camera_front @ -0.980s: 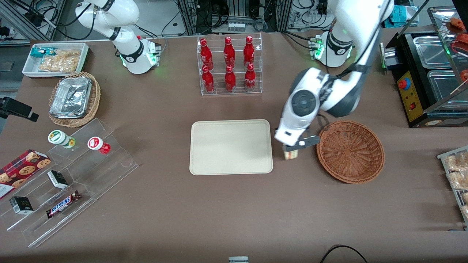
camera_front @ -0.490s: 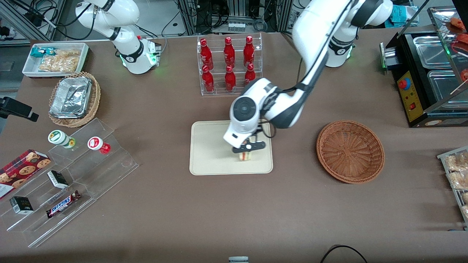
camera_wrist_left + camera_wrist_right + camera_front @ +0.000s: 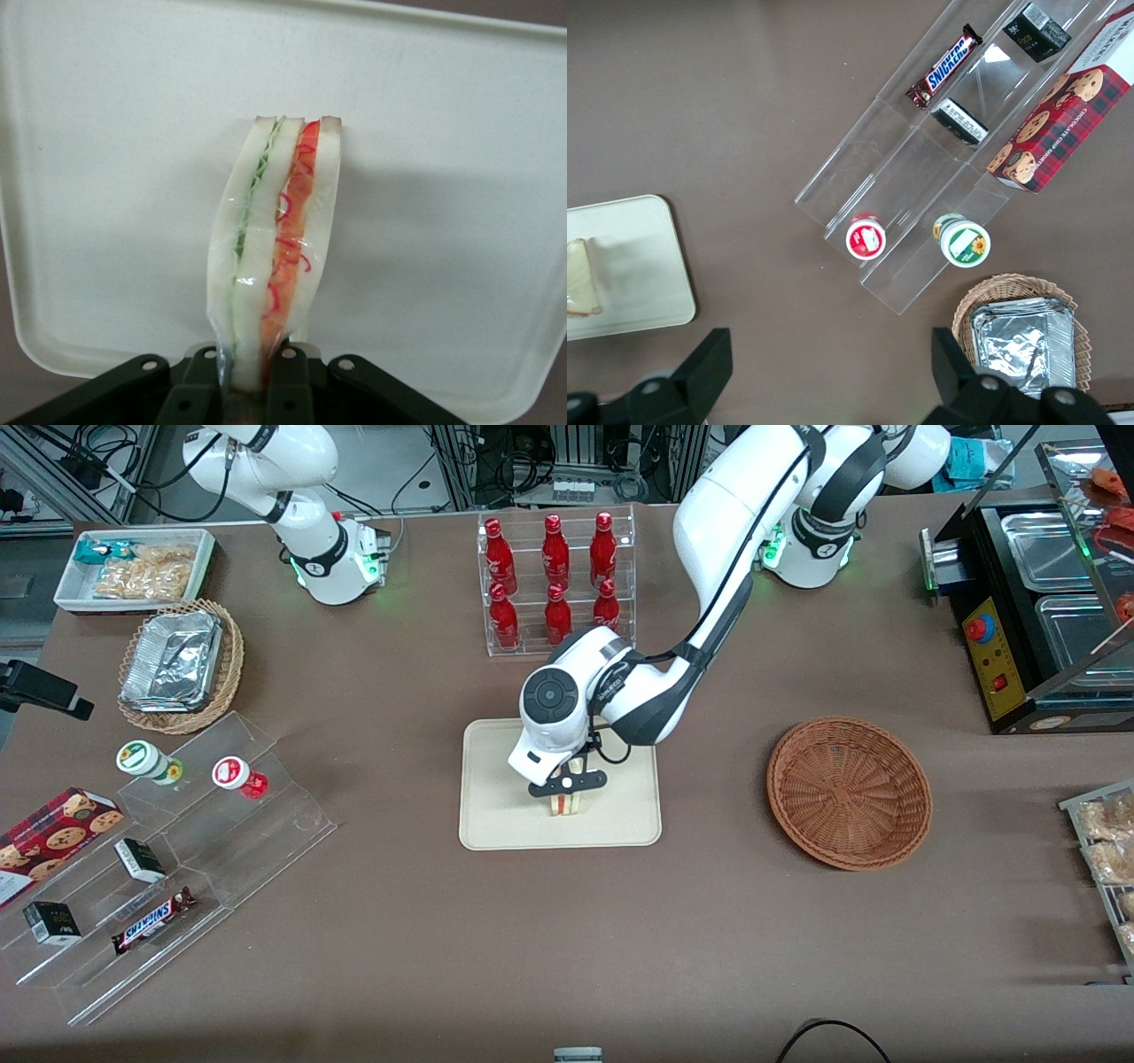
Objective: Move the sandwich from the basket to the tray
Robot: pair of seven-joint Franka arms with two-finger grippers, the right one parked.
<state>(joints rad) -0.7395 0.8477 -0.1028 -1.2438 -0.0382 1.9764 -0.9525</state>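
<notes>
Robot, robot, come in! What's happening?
Gripper shut on sandwich. Sandwich over tray. Basket empty. Nothing in the way.

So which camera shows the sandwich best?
The left wrist view: the sandwich fills it, red and green layers clear, pinched in the tool over the tray. The front view shows it small under the arm; the right wrist view catches only a pale edge.

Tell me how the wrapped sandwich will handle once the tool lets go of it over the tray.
The sandwich probably squashes easily: its bread layers bow where the tool pinches them. Its clear wrap looks glossy, so it may be slippery. Held on edge over the tray, narrow and tall, it will likely still stay upright when released.
</notes>
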